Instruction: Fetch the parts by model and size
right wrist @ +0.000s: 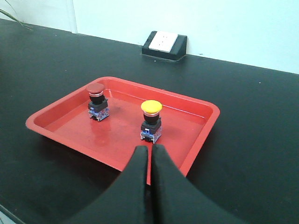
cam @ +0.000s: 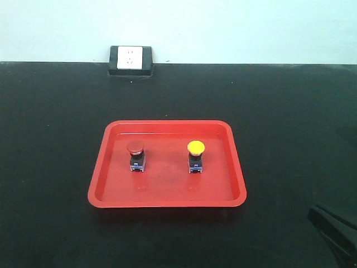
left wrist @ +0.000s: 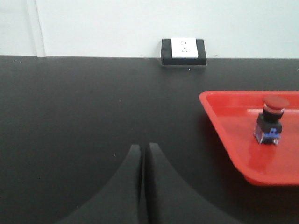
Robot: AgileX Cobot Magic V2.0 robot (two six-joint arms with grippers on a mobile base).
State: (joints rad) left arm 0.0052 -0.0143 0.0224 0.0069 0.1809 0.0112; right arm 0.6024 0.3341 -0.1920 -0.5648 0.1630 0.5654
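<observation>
Two push-button parts stand upright in a red tray [cam: 167, 198]. The red-capped part [cam: 135, 156] is on the tray's left, the yellow-capped part [cam: 195, 156] on its right. Each has a black body and a blue base. My right gripper [right wrist: 150, 148] is shut and empty, its tips over the bare table, right of the tray and the yellow-capped part [right wrist: 151, 121]; the red-capped part [right wrist: 97, 102] is farther left. My left gripper [left wrist: 143, 146] is shut and empty over the bare table, left of the tray [left wrist: 224, 135] and the red-capped part [left wrist: 270, 121]. In the front view, only a dark piece of the right arm [cam: 334, 231] shows.
The table is black. A white wall socket in a black housing [cam: 130, 60] sits at its far edge against the pale wall. The tray's raised rim surrounds both parts.
</observation>
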